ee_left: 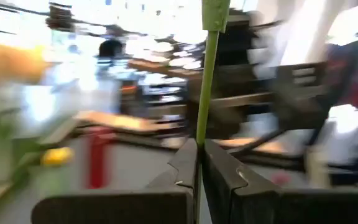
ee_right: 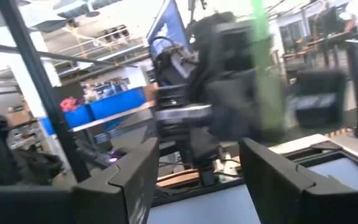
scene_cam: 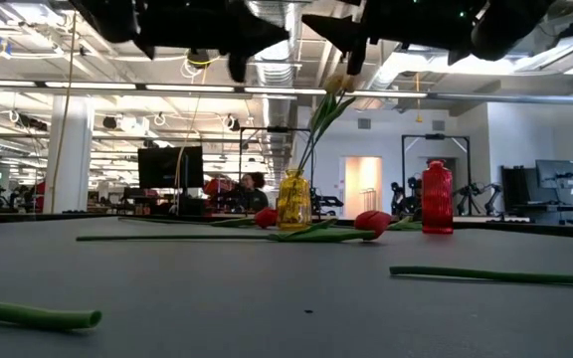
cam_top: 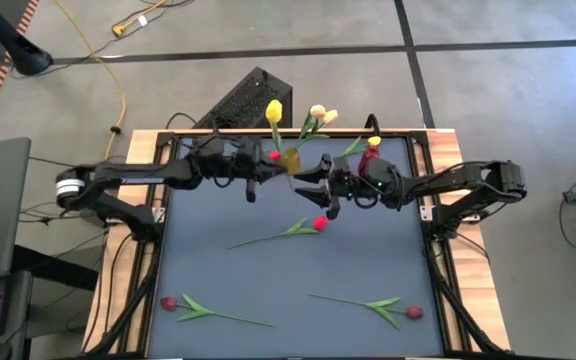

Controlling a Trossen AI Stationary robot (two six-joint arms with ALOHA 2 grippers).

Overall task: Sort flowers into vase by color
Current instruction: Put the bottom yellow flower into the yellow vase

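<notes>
- Flowers: a thin green stem (ee_left: pixel 206 87) was clamped in the left claw (cam_top: pixel 255 183), upper centre, beside the yellow glass vase (cam_top: pixel 290 160).
- Right claw (cam_top: pixel 321 190) gaped apart.
- Four red tulips (cam_top: pixel 319 223) lay across the dark matte surface (cam_top: pixel 358 262).

Light is even and bright from ceiling strips (scene_cam: pixel 167 88), which glare white in the low view. The table (cam_top: pixel 268 280) shows only soft shadows. Both wrist views are smeared with motion blur; the stem (ee_left: pixel 205 93) stays fairly sharp, the background washed out. In the low view the near stem end (scene_cam: pixel 28 314) is soft.
</notes>
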